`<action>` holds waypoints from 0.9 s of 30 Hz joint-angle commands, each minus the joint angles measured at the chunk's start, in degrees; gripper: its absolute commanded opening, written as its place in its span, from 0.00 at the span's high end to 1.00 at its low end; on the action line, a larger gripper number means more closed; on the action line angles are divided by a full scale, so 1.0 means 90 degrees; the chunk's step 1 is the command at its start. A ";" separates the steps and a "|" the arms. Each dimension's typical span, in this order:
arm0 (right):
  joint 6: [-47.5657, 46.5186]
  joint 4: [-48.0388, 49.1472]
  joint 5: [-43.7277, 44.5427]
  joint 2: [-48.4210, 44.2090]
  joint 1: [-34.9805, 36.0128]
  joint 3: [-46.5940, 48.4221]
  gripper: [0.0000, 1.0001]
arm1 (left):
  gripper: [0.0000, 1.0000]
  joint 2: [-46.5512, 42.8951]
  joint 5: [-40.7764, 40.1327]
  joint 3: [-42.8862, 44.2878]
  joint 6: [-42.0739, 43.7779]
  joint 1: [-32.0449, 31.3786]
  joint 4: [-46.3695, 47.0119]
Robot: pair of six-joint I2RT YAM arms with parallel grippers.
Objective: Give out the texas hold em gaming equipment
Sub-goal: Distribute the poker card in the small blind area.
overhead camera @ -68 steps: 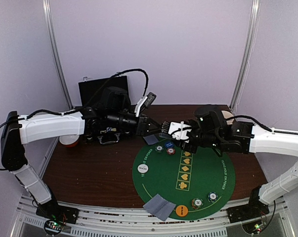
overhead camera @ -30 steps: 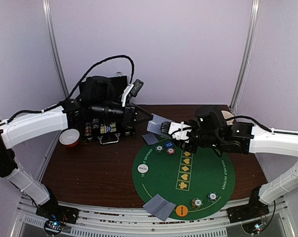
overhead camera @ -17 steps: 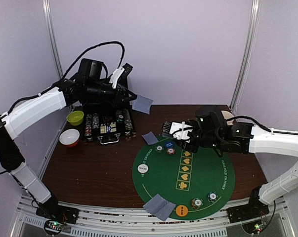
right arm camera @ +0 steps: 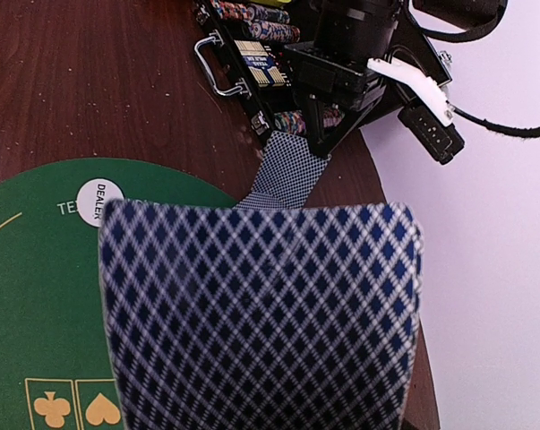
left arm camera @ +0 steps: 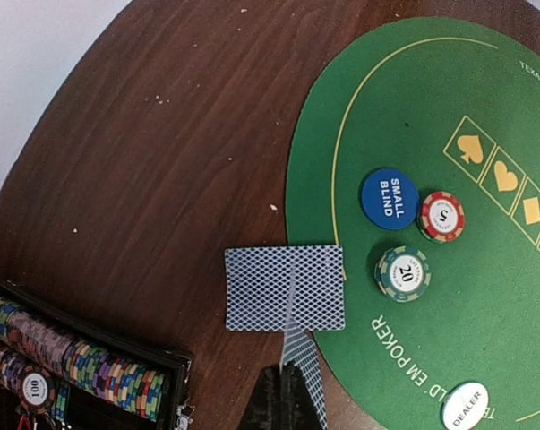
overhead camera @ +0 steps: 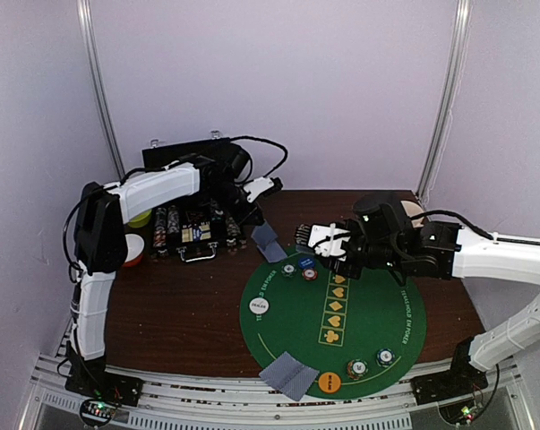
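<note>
a: where's the held card?
b: pinched in the left gripper, hanging edge-down just over the lying card at the mat rim. right gripper clamps the deck.
a: best move?
b: tip it flat, then release.

walls pale lilac | alu posts L+R | tbl dk brown wood

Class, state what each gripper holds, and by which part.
Left gripper pinches one card by its end. Right gripper holds the card deck; its grip spot is hidden.
</note>
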 commanded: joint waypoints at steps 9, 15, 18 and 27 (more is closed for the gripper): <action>0.0034 0.0002 -0.0032 -0.0217 -0.0023 0.0040 0.57 | 1.00 0.0328 0.0513 0.0396 0.0608 0.0002 0.0167; 0.0042 0.0026 -0.0018 -0.0176 -0.0026 -0.0005 0.57 | 1.00 0.0526 0.0969 0.0529 0.0738 0.0001 0.0205; 0.0043 0.0034 -0.0010 -0.0180 -0.0028 -0.0029 0.57 | 1.00 0.0710 0.0980 0.0600 0.0776 0.0000 0.0209; 0.0057 0.0075 -0.0013 -0.0176 -0.0030 -0.0068 0.57 | 1.00 0.1284 0.0174 0.1021 0.0905 -0.0059 0.0312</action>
